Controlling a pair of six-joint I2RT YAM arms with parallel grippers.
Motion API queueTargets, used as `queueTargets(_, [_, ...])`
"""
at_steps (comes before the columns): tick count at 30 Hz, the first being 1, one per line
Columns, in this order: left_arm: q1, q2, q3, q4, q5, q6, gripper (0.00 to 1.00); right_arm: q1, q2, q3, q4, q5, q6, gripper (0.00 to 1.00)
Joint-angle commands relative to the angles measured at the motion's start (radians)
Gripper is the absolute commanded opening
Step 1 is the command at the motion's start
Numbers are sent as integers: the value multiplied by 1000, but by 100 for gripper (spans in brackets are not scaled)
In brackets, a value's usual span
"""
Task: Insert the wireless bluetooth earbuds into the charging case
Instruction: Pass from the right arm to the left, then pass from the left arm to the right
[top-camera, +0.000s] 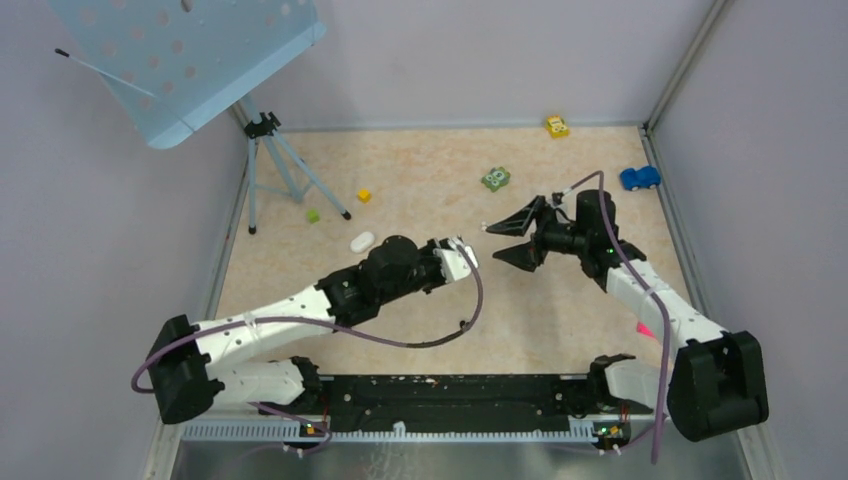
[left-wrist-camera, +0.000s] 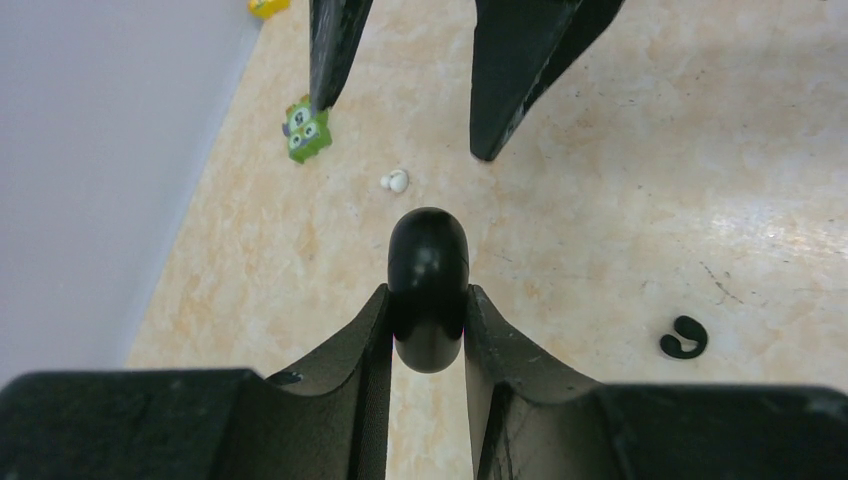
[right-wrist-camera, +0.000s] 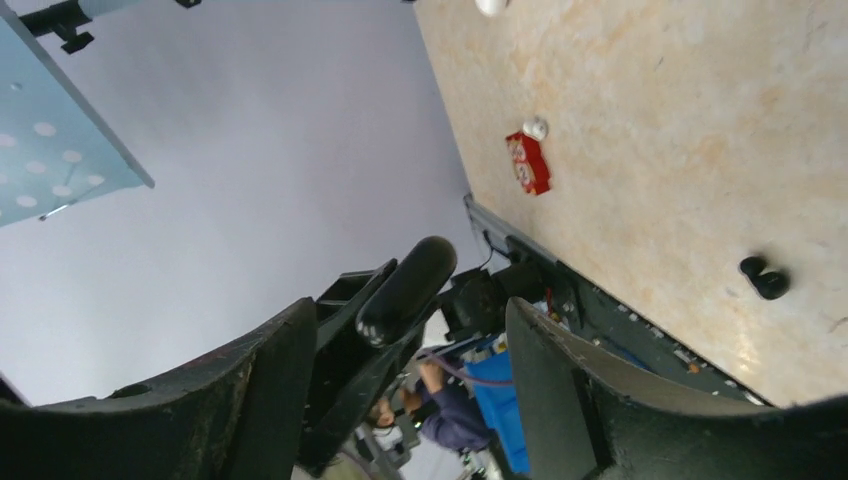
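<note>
The glossy black pill-shaped charging case (left-wrist-camera: 427, 250) is pinched upright between the pads of the left gripper (left-wrist-camera: 427, 295). Its lower half is clamped and its rounded top pokes out past the fingertips. I see no seam standing open, so the lid looks shut, though I cannot be sure.

A small black earbud (left-wrist-camera: 684, 337) lies on the beige marbled tabletop (left-wrist-camera: 620, 200), off to the right of that gripper and a little beyond it. A tiny white earbud (left-wrist-camera: 396, 181) lies just ahead of the case's top, near a green toy figure (left-wrist-camera: 307, 130). Neither bud is held by anything.

The right gripper (top-camera: 494, 243) faces the case from the far side, its jaws spread wide with nothing between them.

The main risks, as I judge them:
- **Slipping case:** The shell is smooth and curved and is gripped over a narrow band. A push or pull on the lid from the right fingers could twist it or squirt it out of the pinch.
- **Off-centre approach:** If the right gripper comes in off centre, it could knock the case sideways rather than open it.
- **Flicked buds:** The buds are very small, and a finger landing slightly off would flick one across the table, possibly among the toys.
</note>
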Motion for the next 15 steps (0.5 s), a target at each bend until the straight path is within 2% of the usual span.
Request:
queueTargets(1, [97,50,189,-176,154,-225,0,-41,-63,135,-262,54,-262,67])
queueTargets(2, [141,75,236,-216,214,-283,0,-41,-71,161,-331,91,-319,67])
queueTargets(4, [260,133,347,-307,365,-406,0,-43,-99,185,-363,138,-403,67])
queueTargets(6, [351,195,443,-387,558,-490,0,-44,-152,176,-327,164,-443,66])
queueTargets(8, [414,244,494,-386,742,-585,0,-44,-215,134,-207,168,-451,65])
queueTargets(11, [486,303,505,-289,986,-780,0,-43,-305,60,-55,182,-476,63])
queueTargets(13, [519,349,484,-160,1167,-939,0,-42,-335,37,17,164,-508,61])
queueTargets(15, [530,373,444,26,1265,-1163,0,-41,-357,6,85,158,-518,61])
